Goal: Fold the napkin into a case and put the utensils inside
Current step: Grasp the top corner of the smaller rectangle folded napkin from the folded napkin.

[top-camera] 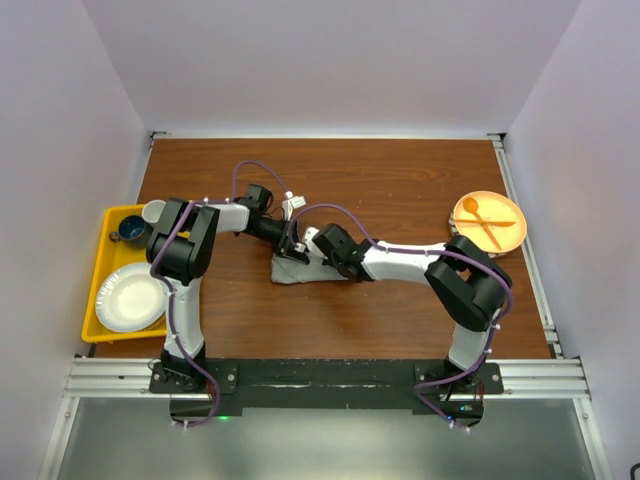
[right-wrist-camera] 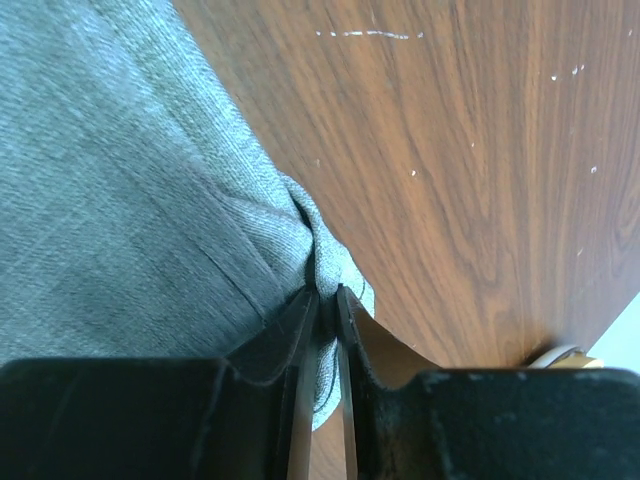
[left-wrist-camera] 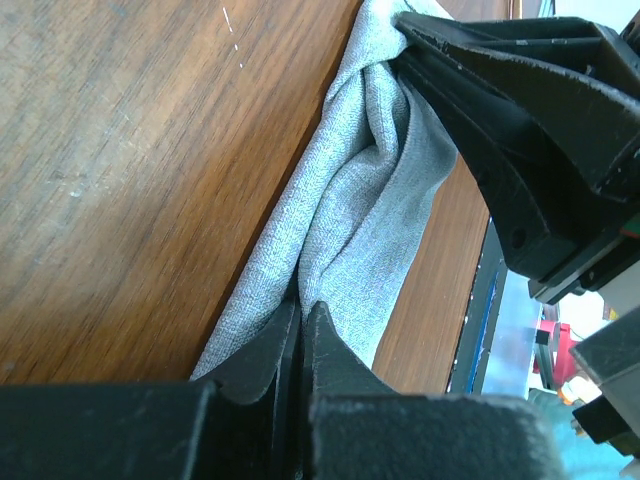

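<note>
The napkin [top-camera: 295,270] is lying bunched near the middle of the surface [top-camera: 400,190], between my two arms and a bit left of centre. It's not flat: in the left wrist view the grey cloth [left-wrist-camera: 370,200] is running as a twisted, creased strip from one pincer to the other, w/ one long edge resting on the wood. In the right wrist view the cloth [right-wrist-camera: 120,200] is filling the left side and gathering into a tight knot of folds at my fingertips.

My left pincer [left-wrist-camera: 303,320] is clenching the near end of that strip, jaws pressed together w/ fabric coming out between them. From above, it [top-camera: 290,245] is sitting over the napkin's back part, near the middle. My right pincer [right-wrist-camera: 327,295] is also clamping the napkin, jaws nearly together on the bunched fold. It's showing in the left wrist view too [left-wrist-camera: 405,30], biting the far end of the strip. From above, it [top-camera: 318,250] is sitting just beside the left one, over the cloth.

Further out, at the left edge, a yellow tray [top-camera: 95,290] is holding a white plate [top-camera: 130,298], a blue cup [top-camera: 131,230] and a white cup [top-camera: 153,211]. At the far right an orange plate [top-camera: 515,215] is carrying an orange spoon [top-camera: 471,206] and an orange fork [top-camera: 503,215], crossed, well apart from the napkin.
</note>
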You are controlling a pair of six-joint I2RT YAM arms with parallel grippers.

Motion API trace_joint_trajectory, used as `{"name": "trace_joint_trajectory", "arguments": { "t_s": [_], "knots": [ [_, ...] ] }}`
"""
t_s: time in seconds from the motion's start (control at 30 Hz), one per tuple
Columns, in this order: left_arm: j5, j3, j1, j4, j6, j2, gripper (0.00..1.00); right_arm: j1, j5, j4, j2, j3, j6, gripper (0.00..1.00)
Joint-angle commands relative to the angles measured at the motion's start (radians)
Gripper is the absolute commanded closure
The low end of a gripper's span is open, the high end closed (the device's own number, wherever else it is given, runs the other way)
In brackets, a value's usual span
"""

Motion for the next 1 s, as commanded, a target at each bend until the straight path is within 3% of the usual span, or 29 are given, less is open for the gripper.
{"name": "trace_joint_trajectory", "arguments": {
  "t_s": [0.0, 0.07, 0.23, 0.37, 0.73, 0.97],
  "knots": [
    [-0.227, -0.051, -0.003, -0.030, 0.054, 0.077, 1.00, 0.015, 0.009, 0.007, 0.003, 0.015, 0.001, 0.85],
    [-0.224, -0.050, -0.003, -0.029, 0.049, 0.078, 1.00, 0.016, 0.015, -0.004, -0.003, 0.032, -0.004, 0.85],
    [-0.227, -0.046, -0.003, -0.026, 0.048, 0.077, 1.00, 0.016, 0.022, -0.068, -0.035, 0.102, 0.019, 0.72],
    [-0.224, -0.048, -0.003, -0.021, 0.040, 0.081, 1.00, 0.015, -0.021, -0.202, -0.066, 0.176, 0.087, 0.69],
    [-0.224, -0.048, -0.001, -0.023, 0.037, 0.083, 1.00, -0.063, -0.251, -0.372, -0.125, 0.210, 0.217, 0.68],
    [-0.224, -0.050, -0.001, -0.016, 0.032, 0.086, 1.00, -0.152, -0.373, -0.400, -0.118, 0.199, 0.245, 0.57]
  ]
}}
